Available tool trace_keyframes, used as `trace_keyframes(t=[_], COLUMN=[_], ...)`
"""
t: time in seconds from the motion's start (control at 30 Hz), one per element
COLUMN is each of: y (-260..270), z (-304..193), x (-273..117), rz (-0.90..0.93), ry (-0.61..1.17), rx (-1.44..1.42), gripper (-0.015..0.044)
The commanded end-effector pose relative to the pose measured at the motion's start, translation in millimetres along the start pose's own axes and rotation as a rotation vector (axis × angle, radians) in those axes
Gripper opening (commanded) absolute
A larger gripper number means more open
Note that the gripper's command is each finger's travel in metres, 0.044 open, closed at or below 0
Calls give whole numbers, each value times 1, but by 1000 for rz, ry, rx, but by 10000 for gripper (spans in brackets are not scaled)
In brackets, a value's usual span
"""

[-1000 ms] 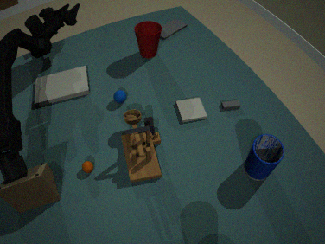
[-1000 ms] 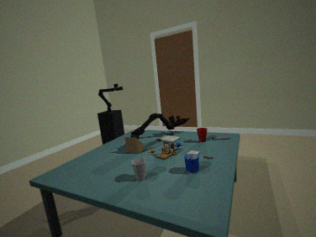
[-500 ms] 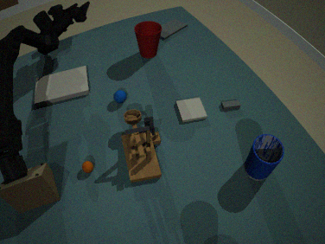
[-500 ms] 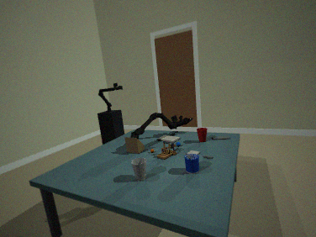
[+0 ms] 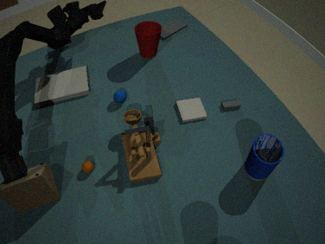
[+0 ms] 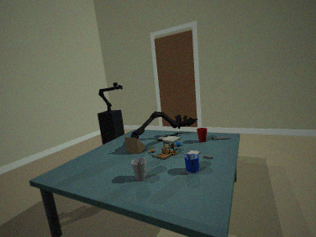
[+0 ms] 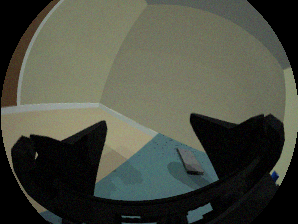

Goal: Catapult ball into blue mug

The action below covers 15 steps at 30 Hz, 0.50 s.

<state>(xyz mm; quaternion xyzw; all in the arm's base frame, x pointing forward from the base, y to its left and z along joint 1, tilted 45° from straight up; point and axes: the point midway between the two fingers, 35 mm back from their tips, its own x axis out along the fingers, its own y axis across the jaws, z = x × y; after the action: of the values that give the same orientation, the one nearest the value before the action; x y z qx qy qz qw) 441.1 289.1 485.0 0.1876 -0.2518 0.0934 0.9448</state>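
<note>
The wooden catapult [image 5: 149,169] [image 6: 165,155] stands mid-table, its round cup [image 5: 132,117] raised toward the back and looking empty. An orange ball [image 5: 87,167] [image 6: 152,150] lies on the table left of it. A larger blue ball [image 5: 120,96] [image 6: 178,144] lies behind the cup. The blue mug [image 5: 259,166] [image 6: 192,164] stands upright to the right in the top view; no ball can be made out inside. My gripper [image 5: 92,4] [image 6: 193,120] [image 7: 149,121] is wide open and empty, raised high at the back left, far from both balls and the catapult.
A red cup [image 5: 148,41] [image 6: 202,134] stands at the back, near a grey slab [image 5: 174,28] [image 7: 190,161]. A large white block [image 5: 65,88], a white tile [image 5: 191,110] and a small grey block [image 5: 231,105] lie around the catapult. A pale cup [image 6: 139,170] stands nearer the exterior camera.
</note>
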Motion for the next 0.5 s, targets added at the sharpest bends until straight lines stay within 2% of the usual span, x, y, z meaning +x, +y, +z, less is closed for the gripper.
trace_keyframes(t=[0.0, 0.47], y=[-18, -79], z=[-11, -41], x=[7, 24], rz=[5, 3], ry=[41, 190], rx=[-18, -47], gripper=[440, 440])
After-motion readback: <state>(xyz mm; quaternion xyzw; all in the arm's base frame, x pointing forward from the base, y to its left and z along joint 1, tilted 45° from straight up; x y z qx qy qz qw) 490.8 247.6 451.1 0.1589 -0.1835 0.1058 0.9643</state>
